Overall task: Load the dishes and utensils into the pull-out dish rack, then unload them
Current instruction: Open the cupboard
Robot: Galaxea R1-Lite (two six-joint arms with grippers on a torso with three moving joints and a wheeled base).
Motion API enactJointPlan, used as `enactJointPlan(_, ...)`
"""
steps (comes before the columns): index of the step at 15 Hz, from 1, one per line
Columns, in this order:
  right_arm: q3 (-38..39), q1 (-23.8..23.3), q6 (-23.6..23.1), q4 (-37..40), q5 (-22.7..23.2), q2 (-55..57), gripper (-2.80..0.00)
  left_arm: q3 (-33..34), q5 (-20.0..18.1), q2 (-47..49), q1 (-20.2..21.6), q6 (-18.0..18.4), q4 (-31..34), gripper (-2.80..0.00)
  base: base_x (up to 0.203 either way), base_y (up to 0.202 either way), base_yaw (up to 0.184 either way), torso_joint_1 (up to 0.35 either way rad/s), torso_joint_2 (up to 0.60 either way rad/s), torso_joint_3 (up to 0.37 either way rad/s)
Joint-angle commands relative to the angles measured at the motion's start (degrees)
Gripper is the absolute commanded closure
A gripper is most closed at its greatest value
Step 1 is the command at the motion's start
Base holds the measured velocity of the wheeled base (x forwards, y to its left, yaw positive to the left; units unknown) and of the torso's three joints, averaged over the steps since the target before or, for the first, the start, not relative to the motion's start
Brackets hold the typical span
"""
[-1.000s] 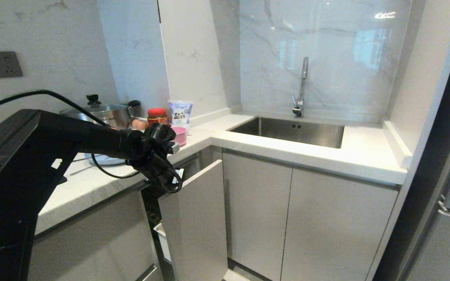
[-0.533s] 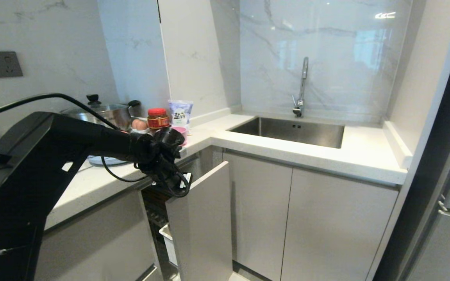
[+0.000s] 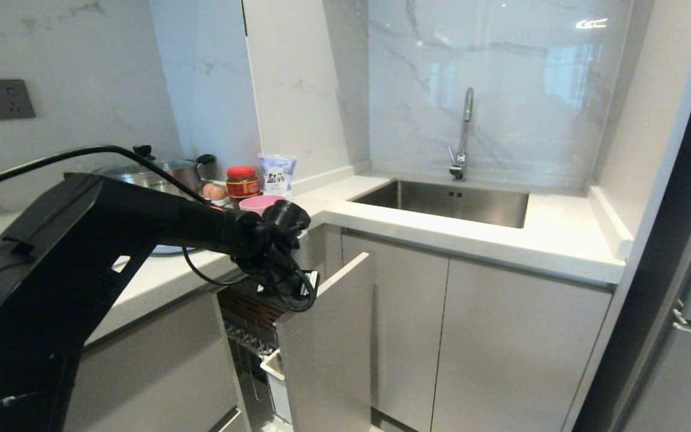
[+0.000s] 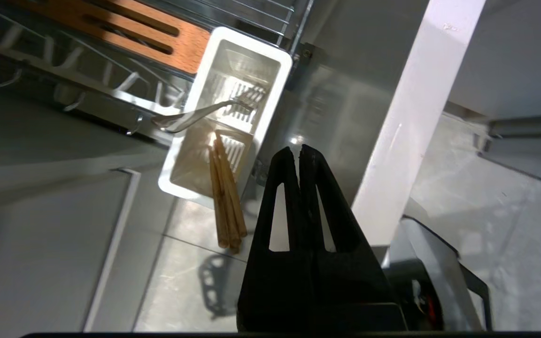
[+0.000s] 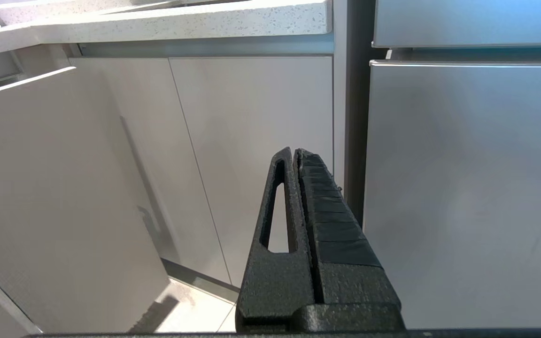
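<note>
**Kitchen corner, rack drawn partly out**

Worktop (image 3: pixel 453 237): white stone, L-shaped, wrapping the corner, with a steel sink (image 3: pixel 447 201) set in its far run and a tap (image 3: pixel 464 135) behind it.

Cupboard fronts (image 3: pixel 519 336): pale grey, flat, under the sink.

Pull-out dish rack (image 3: pixel 327 354): drawn partway out of the cabinet below the worktop's left run. Its white front panel stands upright, top edge running toward the sink corner. Behind the panel, chrome wire prongs (image 4: pixel 87 80) and a slotted wooden strip (image 4: pixel 129 28) run lengthwise back into the cabinet.

Left arm (image 3: pixel 141 222): black, reaching across the worktop edge. The left gripper (image 4: pixel 299 155) points downward just behind the panel's top edge, fingers pressed together and empty.

Right gripper (image 5: pixel 295 157): low, facing the cupboard fronts, fingers pressed together on nothing.

Pot (image 3: pixel 159 174): steel, lidded, at the back of the left run, partly behind the arm.

Plate (image 3: pixel 168 248): only a pale sliver shows under the arm.

Bowl (image 3: pixel 260 204): pink, upright on the worktop beside a red-lidded jar (image 3: pixel 242 181), a white pouch (image 3: pixel 276 174) and eggs (image 3: pixel 213 192).

Caddy (image 4: pixel 226 112): white plastic, two compartments, at the rack's front corner next to the panel.

Chopsticks (image 4: pixel 226 197): wooden bundle standing in the compartment nearer the camera, leaning together, their upper ends rising past the caddy's rim.

Fork (image 4: pixel 204 115): silver, tines down in the farther compartment, handle slanting out over the rim toward the wire prongs.
</note>
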Motion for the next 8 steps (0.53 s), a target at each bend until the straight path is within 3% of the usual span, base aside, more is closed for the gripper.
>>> enactJointPlan(1, 0.0, 0.0, 0.0, 0.0, 0.0, -0.2, 0.0, 0.2, -2.4, -0.5, -1.8, -1.7, 0.8, 0.0, 0.0, 0.0, 0.0, 0.0, 0.0, 0.0)
enactJointPlan(8, 0.0, 0.0, 0.0, 0.0, 0.0, -0.2, 0.0, 2.8, -14.5, -2.4, -6.4, -5.1, 1.0, 0.0, 0.0, 0.0, 0.0, 0.0, 0.0, 0.0)
